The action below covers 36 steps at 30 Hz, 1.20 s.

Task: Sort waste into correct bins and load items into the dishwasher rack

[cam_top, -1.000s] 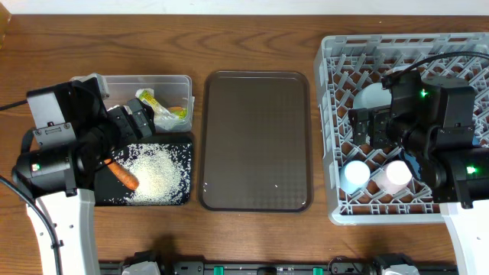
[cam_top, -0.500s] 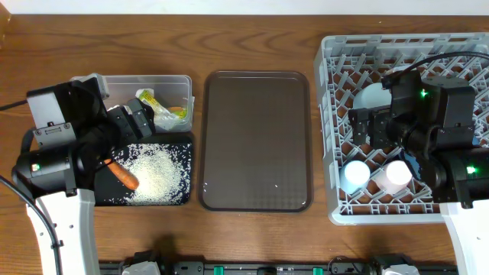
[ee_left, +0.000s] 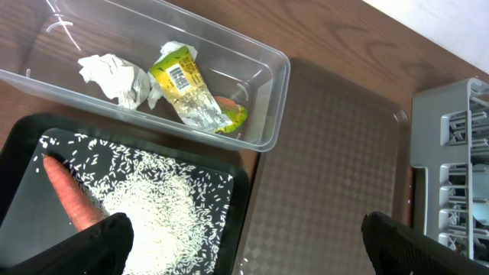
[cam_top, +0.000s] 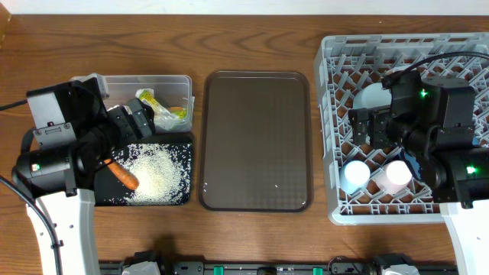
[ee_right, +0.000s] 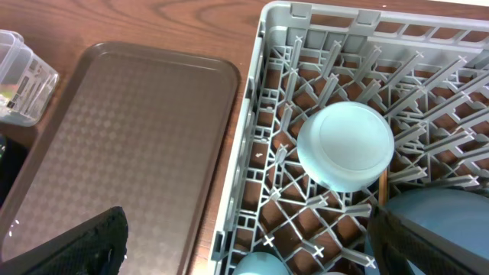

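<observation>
I read both grippers spread wide, empty: left gripper (cam_top: 140, 120) frame left, over clear tub (cam_top: 186, 81) edge; right gripper (cam_top: 364, 127) frame right, over rack (cam_top: 328, 114).

two cups (cam_top: 355, 176), one carrot (cam_top: 123, 176), two bins (cam_top: 153, 77)

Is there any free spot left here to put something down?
The brown serving tray, between the black tray and the grey rack, lies nearly bare. So does the table strip behind it. The clear tub and rack still have room.
</observation>
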Tool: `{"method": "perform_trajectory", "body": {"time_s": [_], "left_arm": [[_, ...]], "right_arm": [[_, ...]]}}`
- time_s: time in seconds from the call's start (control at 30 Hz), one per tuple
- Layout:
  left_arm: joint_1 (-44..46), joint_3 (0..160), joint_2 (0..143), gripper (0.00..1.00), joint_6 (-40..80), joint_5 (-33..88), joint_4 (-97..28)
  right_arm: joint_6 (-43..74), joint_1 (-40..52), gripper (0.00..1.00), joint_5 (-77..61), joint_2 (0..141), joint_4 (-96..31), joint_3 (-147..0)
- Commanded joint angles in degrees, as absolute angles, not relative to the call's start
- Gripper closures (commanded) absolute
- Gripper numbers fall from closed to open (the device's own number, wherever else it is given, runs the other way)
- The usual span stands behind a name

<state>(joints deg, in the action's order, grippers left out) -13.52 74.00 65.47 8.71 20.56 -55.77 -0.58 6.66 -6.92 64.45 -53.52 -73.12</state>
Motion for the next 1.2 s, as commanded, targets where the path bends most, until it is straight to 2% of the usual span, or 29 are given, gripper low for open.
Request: {"method": "perform_trajectory", "body": {"time_s": [0.0, 0.73, 0.93, 1.17], "left_arm": [[-13.8, 74.1, 65.5, 0.02, 8.0, 19.9, -55.9], [-13.6, 73.0, 65.3, 0.02, 8.0, 19.9, -55.9], [-11.0, 69.4, 57.4, 0.02, 8.0, 19.9, -55.9], [-6.4, 62.6, 44.1, 0.02, 8.0, 19.9, -56.0]], "right_arm": [[0.2, 6.3, 0.01, -7.5, 64.5, -53.7, -73.5], [0.2, 6.3, 0.01, -7.5, 64.5, -53.7, -73.5], [0.2, 6.3, 0.01, -7.5, 64.2, -53.7, -73.0], [0.2, 6.3, 0.01, -7.5, 54.5, -53.8, -71.9]]}}
